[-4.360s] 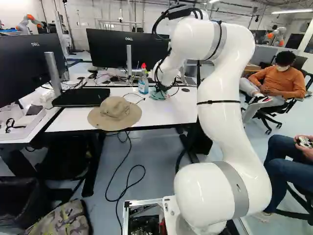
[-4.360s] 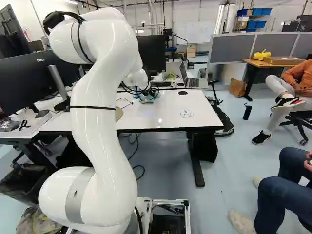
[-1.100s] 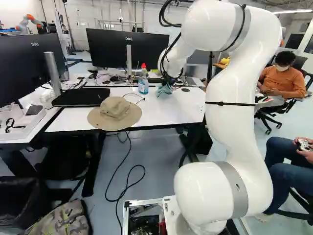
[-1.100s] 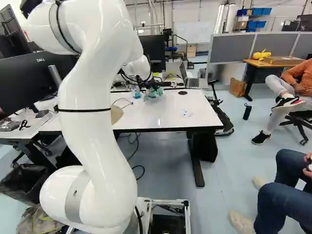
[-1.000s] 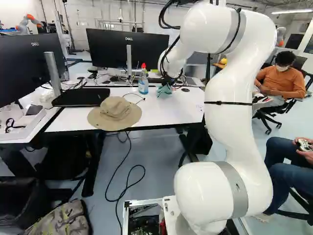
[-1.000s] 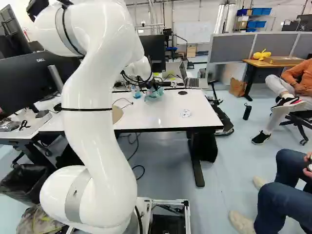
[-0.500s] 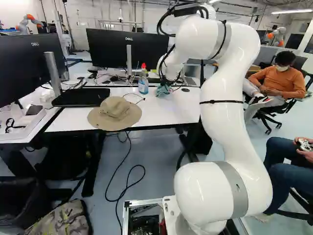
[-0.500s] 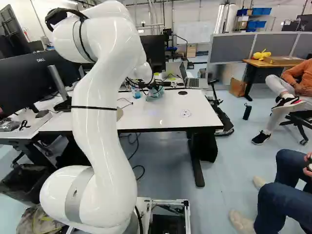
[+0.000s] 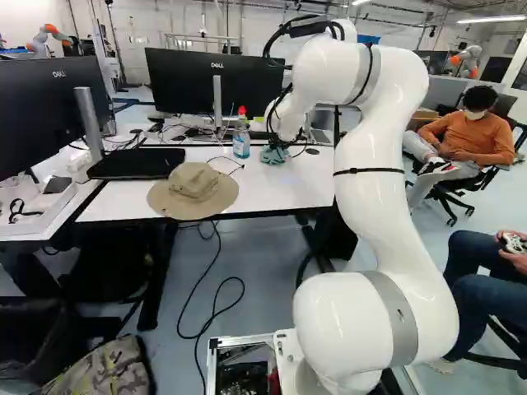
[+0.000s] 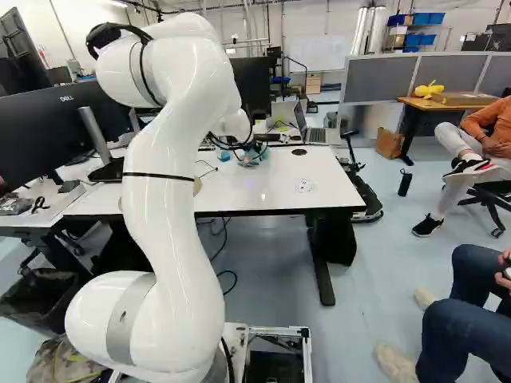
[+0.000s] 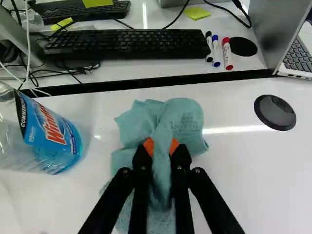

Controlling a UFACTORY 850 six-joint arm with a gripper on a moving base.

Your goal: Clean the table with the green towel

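You are seeing a clear bottle (image 11: 56, 139) holding blue liquid and standing on the white surface (image 9: 280, 189). At the lower left of the left base view, a black bin (image 9: 29, 329) is sitting; its contents are staying hidden from you. Your green towel (image 11: 187, 117) is lying near the bottle, looking bluish, rumpled and bunched, its middle rising in a ridge. Your hand (image 9: 278, 141) is gripping that ridge between its orange pads (image 11: 149, 146).
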